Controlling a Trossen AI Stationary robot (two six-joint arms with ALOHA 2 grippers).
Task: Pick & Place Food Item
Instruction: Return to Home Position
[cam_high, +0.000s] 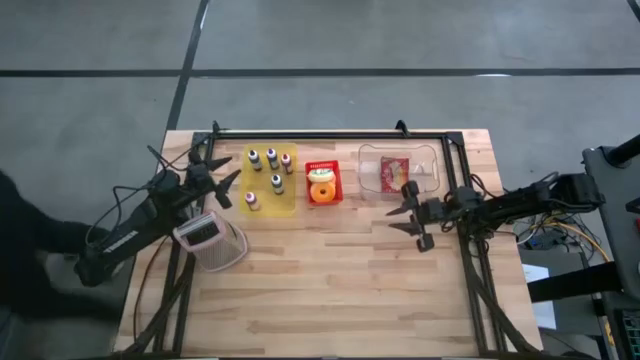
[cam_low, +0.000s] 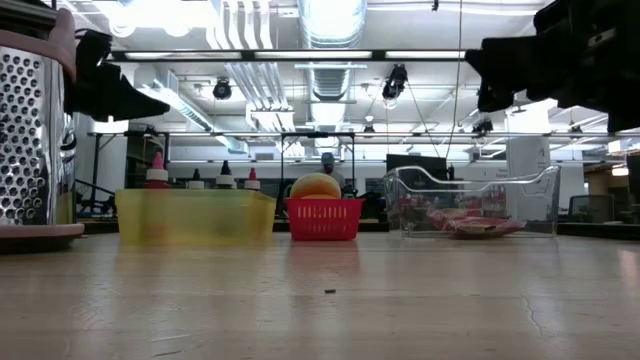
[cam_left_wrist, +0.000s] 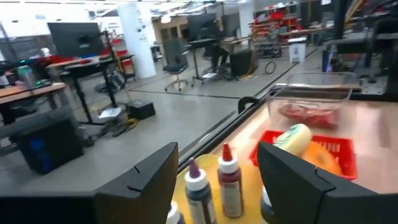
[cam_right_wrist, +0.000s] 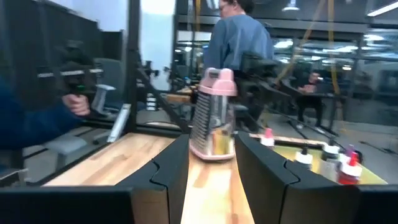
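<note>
A red basket (cam_high: 323, 183) at the table's far middle holds an orange (cam_low: 316, 186) doughnut and a pale yellow food item (cam_left_wrist: 292, 138). To its right stands a clear plastic container (cam_high: 398, 170) with a red food packet (cam_high: 395, 172) lying on its floor. My left gripper (cam_high: 228, 185) is open and empty, raised above the table beside the yellow tray (cam_high: 268, 180); the left wrist view (cam_left_wrist: 217, 155) looks over the tray toward the basket. My right gripper (cam_high: 400, 210) is mostly closed and empty, raised just in front of the clear container, pointing toward the table's left.
The yellow tray holds several small sauce bottles (cam_high: 272, 158). A metal grater with a pink top (cam_high: 210, 240) stands upright on its base at the left front, under my left arm. A person in blue (cam_right_wrist: 239, 43) stands beyond the table's left side. Bare wood lies along the near half.
</note>
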